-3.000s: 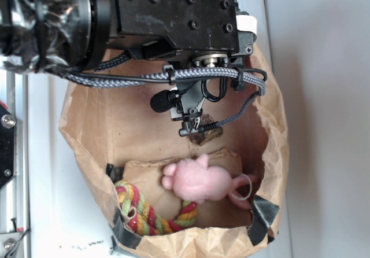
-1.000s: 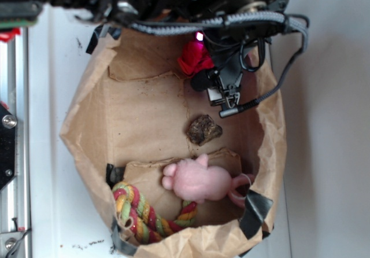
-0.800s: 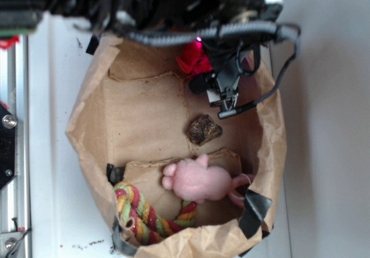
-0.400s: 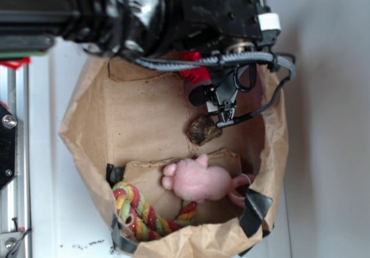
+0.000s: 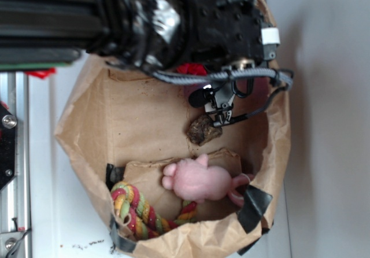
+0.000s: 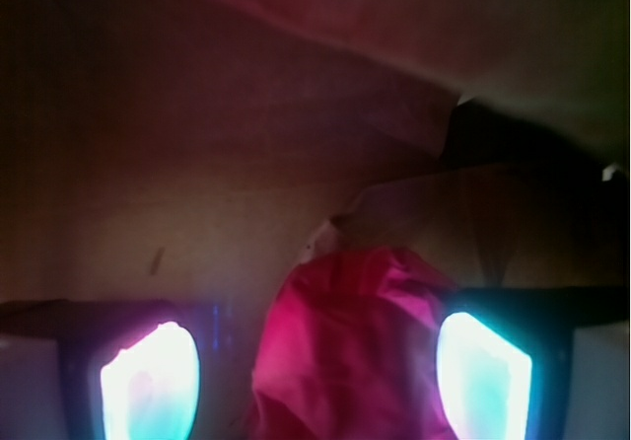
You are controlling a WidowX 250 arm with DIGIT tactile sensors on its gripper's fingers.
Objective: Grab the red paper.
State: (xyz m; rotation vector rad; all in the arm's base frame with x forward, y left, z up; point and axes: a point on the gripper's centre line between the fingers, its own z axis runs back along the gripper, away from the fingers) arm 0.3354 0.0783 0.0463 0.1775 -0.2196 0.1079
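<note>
Item: my pincer [image 6: 315, 381], spread wide, fingers [image 6: 148, 381] on either side of the red paper [image 6: 345, 351], not clenched on it. 
Item: red paper, crumpled, at the far end of the brown paper bag [image 5: 144, 125], mostly under my arm. 
Item: small brown lump [image 5: 203, 131], mid-bag. 
Item: pink plush toy [image 5: 199, 181] and braided rope toy [image 5: 136, 212], near end.

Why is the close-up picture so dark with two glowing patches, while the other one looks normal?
Wrist view: dim inside the paper bag, soft focus; the two finger pads glow blown-out white-cyan, and the red paper between them looks magenta. Exterior view: bright daylight, sharp on the pink plush toy; the dark arm shades the red paper.
</note>
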